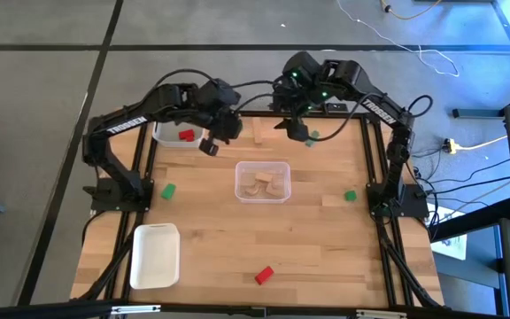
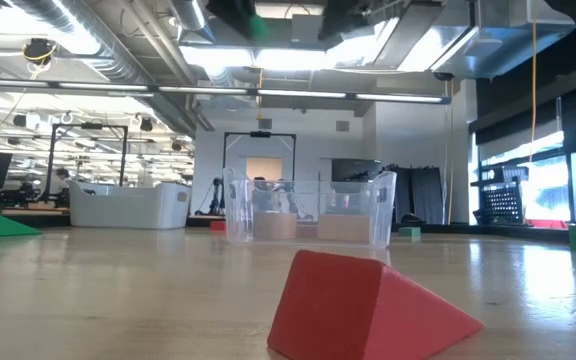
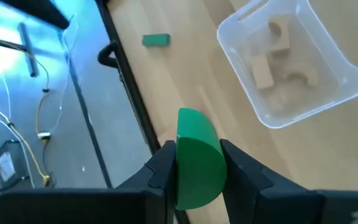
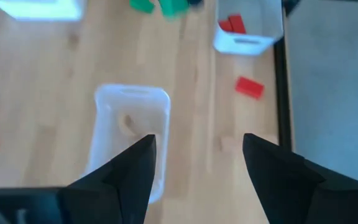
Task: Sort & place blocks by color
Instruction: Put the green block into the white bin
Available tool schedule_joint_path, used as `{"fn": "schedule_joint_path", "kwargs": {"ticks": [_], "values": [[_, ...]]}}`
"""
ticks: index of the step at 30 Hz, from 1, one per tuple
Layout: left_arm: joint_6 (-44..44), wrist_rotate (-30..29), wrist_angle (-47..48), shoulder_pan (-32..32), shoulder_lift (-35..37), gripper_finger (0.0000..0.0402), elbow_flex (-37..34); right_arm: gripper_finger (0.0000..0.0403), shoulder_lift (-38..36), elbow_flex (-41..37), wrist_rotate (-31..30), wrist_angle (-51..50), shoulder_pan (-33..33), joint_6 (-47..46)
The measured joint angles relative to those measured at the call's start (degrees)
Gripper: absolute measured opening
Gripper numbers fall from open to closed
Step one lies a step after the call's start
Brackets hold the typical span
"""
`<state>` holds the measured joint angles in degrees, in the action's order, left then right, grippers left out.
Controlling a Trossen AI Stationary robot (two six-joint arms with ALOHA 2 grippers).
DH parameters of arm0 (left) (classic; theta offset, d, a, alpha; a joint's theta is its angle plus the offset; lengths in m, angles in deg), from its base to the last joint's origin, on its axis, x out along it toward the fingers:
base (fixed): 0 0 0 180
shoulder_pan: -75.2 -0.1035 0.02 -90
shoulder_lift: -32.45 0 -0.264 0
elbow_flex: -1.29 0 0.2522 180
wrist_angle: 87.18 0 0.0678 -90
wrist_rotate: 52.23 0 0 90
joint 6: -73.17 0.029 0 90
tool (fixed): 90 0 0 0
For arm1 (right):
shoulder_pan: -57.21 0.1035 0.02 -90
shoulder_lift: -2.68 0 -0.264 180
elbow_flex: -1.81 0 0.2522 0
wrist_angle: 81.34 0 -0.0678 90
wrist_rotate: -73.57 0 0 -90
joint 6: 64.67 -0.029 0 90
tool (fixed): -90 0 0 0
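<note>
My left gripper (image 1: 209, 144) hangs above the table's far-left part, beside the white tray (image 1: 168, 140) that holds red blocks (image 1: 187, 136), and is shut on a green half-round block (image 3: 196, 163). In the low view this block (image 2: 258, 25) shows high above the table. My right gripper (image 1: 292, 127) is open over the far edge, its fingers (image 4: 135, 163) holding nothing. A clear tray (image 1: 262, 182) at mid-table holds light-wood blocks (image 3: 272, 65). Loose green blocks lie at left (image 1: 167, 190), right (image 1: 350, 195) and far (image 1: 312, 136). One red wedge (image 2: 368, 305) lies near the front edge, and another red block (image 4: 248, 87) lies by the tray of red blocks. My left gripper pinches the green half-round block between its two fingers (image 3: 160, 165), one on each side face (image 3: 182, 168). The rounded end (image 3: 194, 118) sticks out past the fingertips. The fingers slant down from above. The block is lifted clear of the table.
An empty white tray (image 1: 155, 255) lies at the near-left corner. A light-wood block (image 1: 261, 133) lies by the far edge between the grippers. The black table frame (image 1: 372, 168) runs along the edges, and cables (image 1: 432, 58) lie on the floor beyond.
</note>
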<state>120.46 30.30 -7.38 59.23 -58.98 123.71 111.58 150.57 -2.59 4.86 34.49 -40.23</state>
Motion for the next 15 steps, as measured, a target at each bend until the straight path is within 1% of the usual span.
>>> {"fn": "schedule_joint_path", "kwargs": {"ticks": [3,8,11,15], "values": [[-0.9,-0.4,-0.8,0.0,1.9,0.0082,0.0,0.0239,0.0,0.0,-2.7,-2.3,0.0,1.5],[-5.2,-3.6,-0.1,0.0,5.2,0.0082,0.0,0.0239,0.0,0.0,-5.5,-2.5,0.0,1.5],[-10.4,-4.2,2.9,0.0,6.6,0.0082,0.0,0.0239,0.0,0.0,-9.0,-2.5,-0.1,1.5],[-19.3,-4.2,10.3,0.4,8.4,0.0082,0.1,0.0239,0.0,0.0,-14.5,-2.4,-0.2,1.6]]}}
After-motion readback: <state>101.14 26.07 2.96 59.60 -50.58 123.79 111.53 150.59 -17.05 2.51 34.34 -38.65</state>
